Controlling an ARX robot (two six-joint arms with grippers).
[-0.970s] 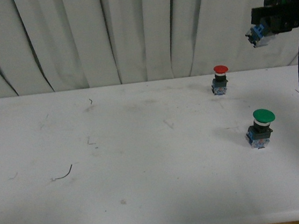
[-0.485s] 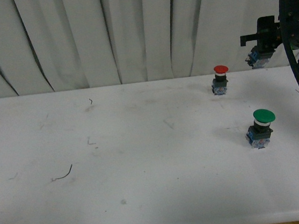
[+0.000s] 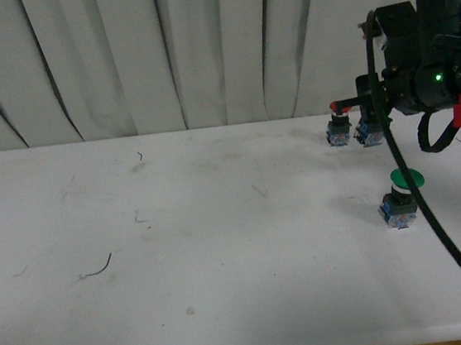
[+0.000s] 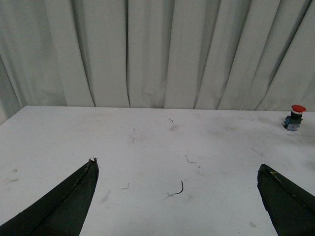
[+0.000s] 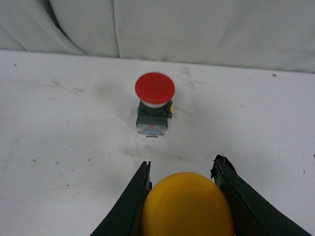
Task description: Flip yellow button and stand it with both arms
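Observation:
My right gripper (image 5: 182,164) is shut on the yellow button (image 5: 187,204); its round yellow cap fills the space between the two black fingers in the right wrist view. In the front view the right gripper (image 3: 372,119) hangs low at the far right of the white table (image 3: 222,248), and only the button's blue-grey base (image 3: 368,133) shows under it, right beside the red-capped button (image 3: 339,123). My left gripper (image 4: 179,169) is open and empty above the table; it is out of the front view.
The red-capped button (image 5: 154,105) stands upright just ahead of the held button. A green-capped button (image 3: 401,196) stands nearer, partly behind the right arm's black cable (image 3: 436,224). A thin dark wire scrap (image 3: 100,269) lies at the left. White curtains (image 3: 159,56) back the table.
The right arm has come down from high at the right and moved left with the yellow button, now low beside the red-capped button. It partly covers the green cap.

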